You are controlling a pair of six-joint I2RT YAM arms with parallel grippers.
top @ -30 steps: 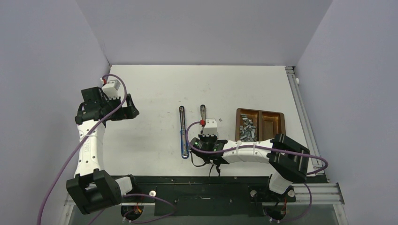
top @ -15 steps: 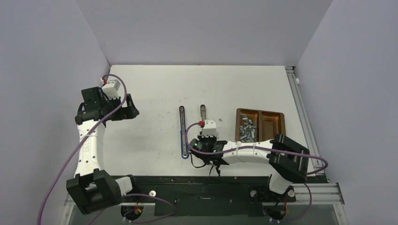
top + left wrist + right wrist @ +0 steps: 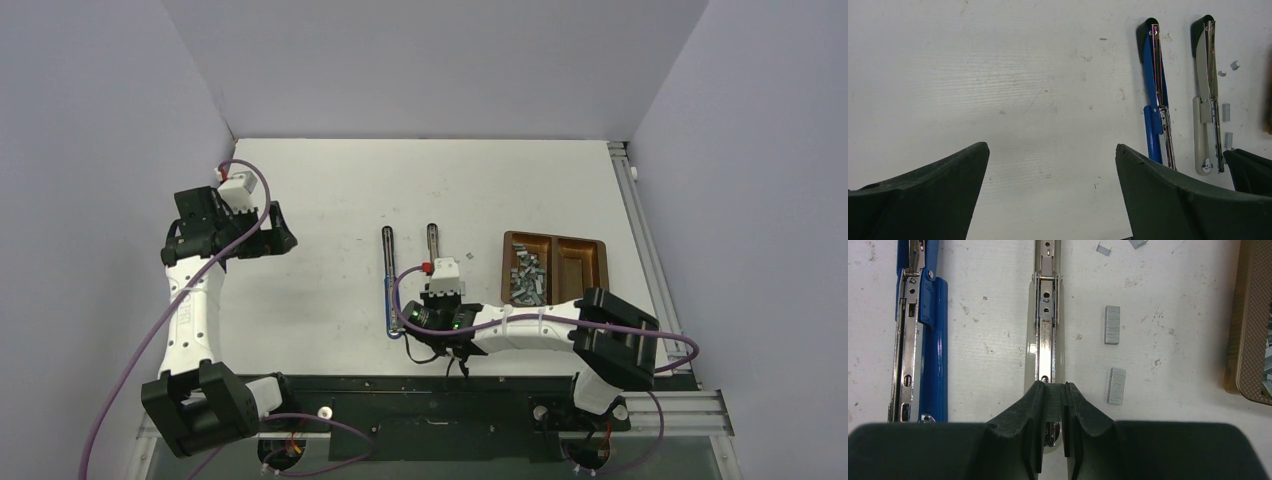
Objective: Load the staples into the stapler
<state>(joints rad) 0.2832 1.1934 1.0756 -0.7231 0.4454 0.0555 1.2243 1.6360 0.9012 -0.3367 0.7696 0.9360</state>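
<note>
Two staplers lie opened flat side by side, a blue stapler (image 3: 389,285) (image 3: 928,340) and a grey stapler (image 3: 432,240) (image 3: 1045,330). My right gripper (image 3: 434,312) (image 3: 1051,387) hangs over the near end of the grey stapler's metal channel. It is shut on a short silver staple strip (image 3: 1051,400). More staples (image 3: 527,278) are piled in the wooden tray (image 3: 556,238). Far to the left my left gripper (image 3: 268,240) (image 3: 1052,150) stands open above bare table, holding nothing.
Two loose staple strips (image 3: 1112,325) (image 3: 1116,386) lie on the table right of the grey stapler, with small bits (image 3: 1104,248) beyond them. The tray's edge (image 3: 1248,340) stands close on the right. Walls close in the table at left, back and right.
My right gripper has crept slightly nearer and leftward along the grey stapler, still holding the strip. The left arm has not moved.
</note>
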